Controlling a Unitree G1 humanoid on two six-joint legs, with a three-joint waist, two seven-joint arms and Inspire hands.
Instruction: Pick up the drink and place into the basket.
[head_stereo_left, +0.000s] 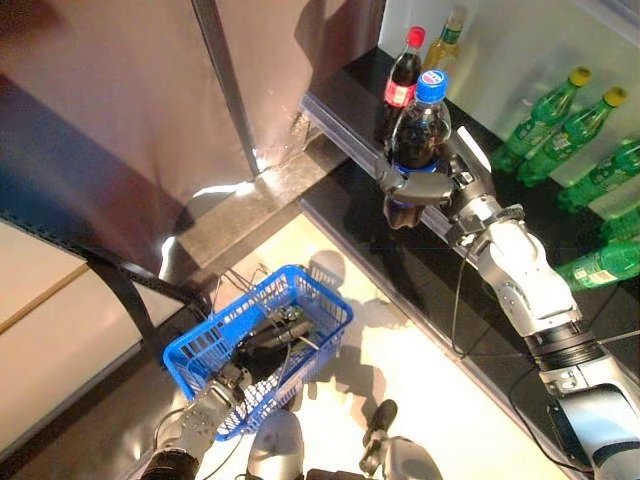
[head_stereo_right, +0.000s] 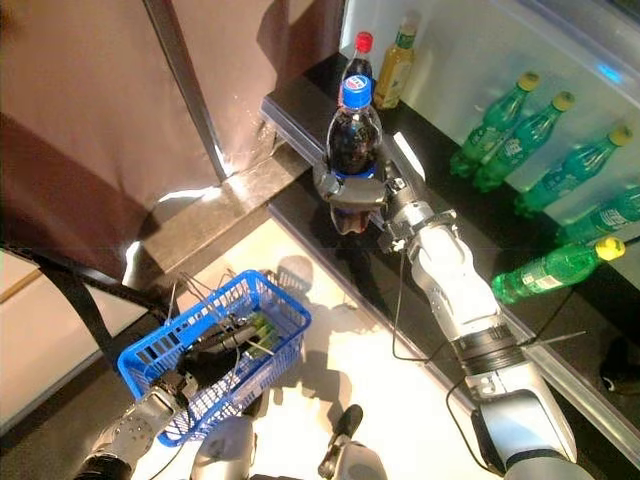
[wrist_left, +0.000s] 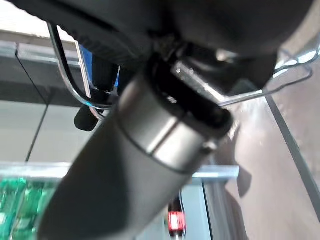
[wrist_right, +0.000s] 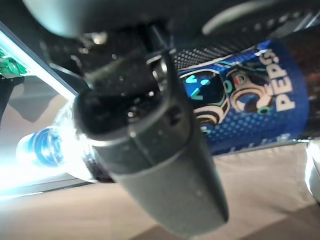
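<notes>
A dark cola bottle with a blue cap and blue label is held upright in my right hand, whose fingers curl round its lower body just off the black shelf's edge; the right wrist view shows the blue label behind the thumb. Lower left, a blue wire-handled basket hangs over the pale floor from my left hand, whose dark fingers are curled on the handle. The left wrist view shows the wire handle by the hand.
A red-capped cola bottle and a yellow drink bottle stand on the black shelf behind the held one. Several green bottles stand on the shelf to the right. A brown panel with a dark post stands at left.
</notes>
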